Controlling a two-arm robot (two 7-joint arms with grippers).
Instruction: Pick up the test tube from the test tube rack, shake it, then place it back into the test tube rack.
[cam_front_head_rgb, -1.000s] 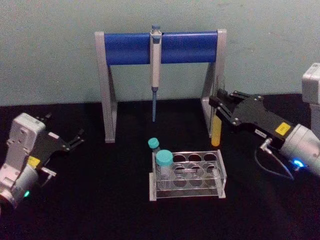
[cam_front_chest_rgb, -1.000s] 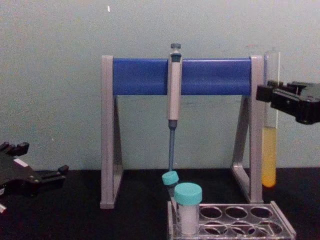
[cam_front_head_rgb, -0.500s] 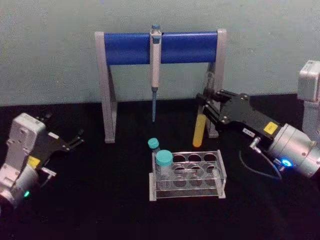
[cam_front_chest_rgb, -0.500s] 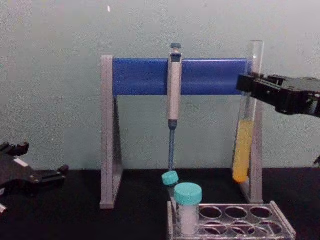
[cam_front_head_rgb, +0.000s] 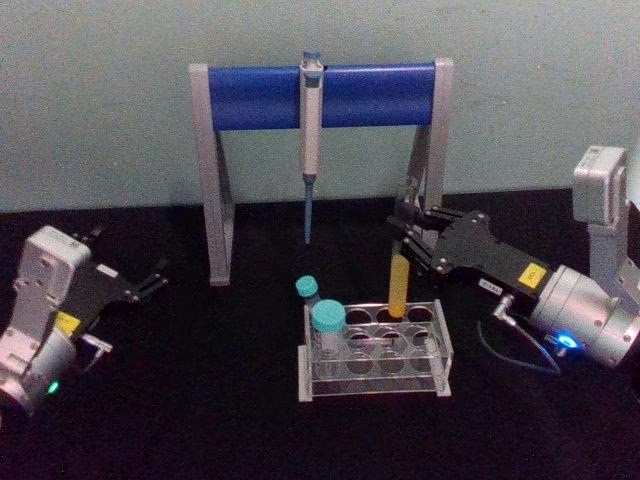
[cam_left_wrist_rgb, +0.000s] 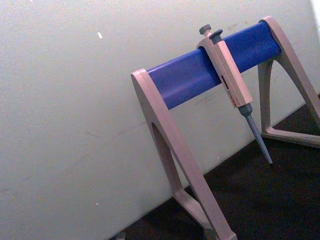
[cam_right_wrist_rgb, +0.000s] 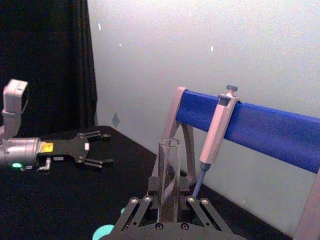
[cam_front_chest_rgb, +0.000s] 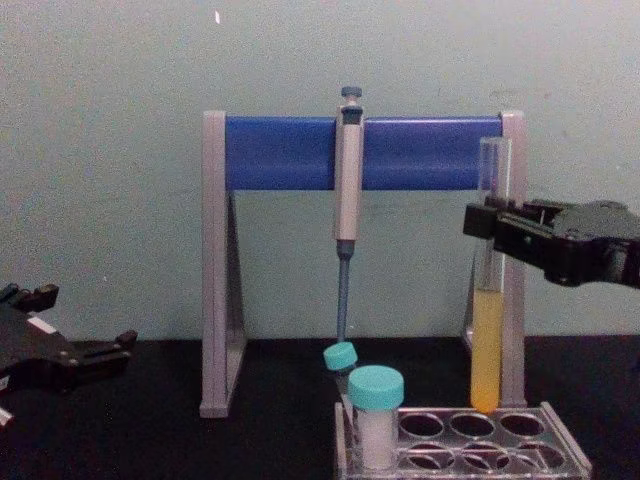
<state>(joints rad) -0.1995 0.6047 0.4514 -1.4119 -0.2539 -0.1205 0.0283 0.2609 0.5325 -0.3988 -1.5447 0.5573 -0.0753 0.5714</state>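
The test tube (cam_front_head_rgb: 398, 284) is a long clear tube with yellow-orange liquid in its lower part. It hangs upright with my right gripper (cam_front_head_rgb: 406, 238) shut on its upper part. Its lower end (cam_front_chest_rgb: 485, 400) is just above a back-row hole of the test tube rack (cam_front_head_rgb: 441, 352), a low clear plastic rack with round holes. From the side, the right gripper (cam_front_chest_rgb: 487, 222) grips the test tube (cam_front_chest_rgb: 487, 320) above the test tube rack (cam_front_chest_rgb: 570, 455). In the right wrist view the test tube (cam_right_wrist_rgb: 168, 175) stands between the fingers (cam_right_wrist_rgb: 145, 201). My left gripper (cam_front_head_rgb: 150, 279) rests open at the left.
A grey-and-blue pipette stand (cam_front_head_rgb: 318, 95) with a hanging pipette (cam_front_head_rgb: 310, 130) stands behind the rack; its right leg (cam_front_head_rgb: 428, 150) is close behind the tube. A teal-capped vial (cam_front_head_rgb: 328, 322) stands in the rack's front left hole, and another (cam_front_head_rgb: 307, 289) behind it.
My right gripper has carried the test tube leftward and down, from beside the stand's right leg to just over the rack. The left arm has not moved.
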